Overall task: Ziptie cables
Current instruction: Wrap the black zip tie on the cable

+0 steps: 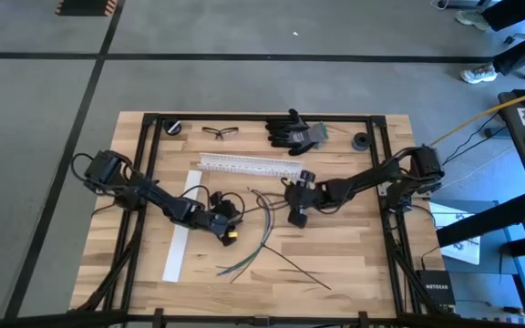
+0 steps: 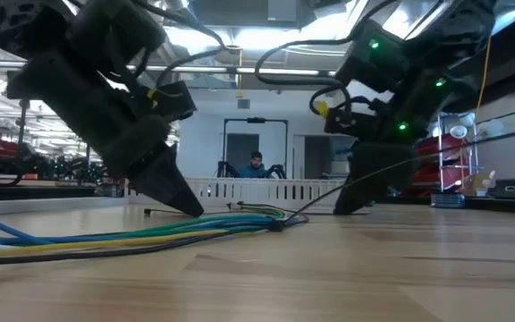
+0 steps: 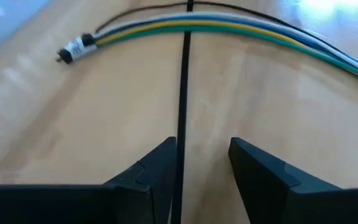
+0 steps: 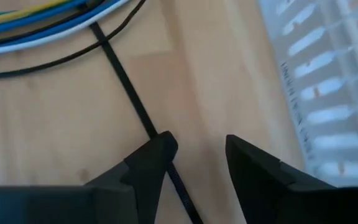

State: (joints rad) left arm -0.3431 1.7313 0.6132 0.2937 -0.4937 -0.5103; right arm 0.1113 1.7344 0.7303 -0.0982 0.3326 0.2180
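The cables [image 1: 264,232] are a loose bundle of white, yellow, green, blue and black wires [image 3: 229,25] lying on the wooden table [image 2: 150,237]. A thin black zip tie [image 3: 183,93] runs out from the bundle along the tabletop [image 4: 126,87]. My left gripper [image 1: 229,228] is open, tips down at the table [image 2: 186,207], and the tie passes between its fingers [image 3: 202,155]. My right gripper [image 1: 297,217] is also open and low over the table [image 4: 201,149]. It stands over the tie's other stretch, between the bundle and the white rail. My left gripper has the zip tie [image 3: 180,180] running along the inner side of one open finger [image 3: 157,168]; I cannot tell whether they touch. My right gripper has one fingertip [image 4: 157,149] over the tie [image 4: 148,127], which lies flat on the table; whether it touches I cannot tell.
A white slotted rail [image 1: 249,164] lies just beyond the grippers [image 4: 328,81], and a flat white strip [image 1: 182,228] lies to the left. Black gloves [image 1: 294,132], safety glasses [image 1: 220,132] and two small black round parts [image 1: 361,141] sit by the far edge. A person [image 2: 256,163] is far behind.
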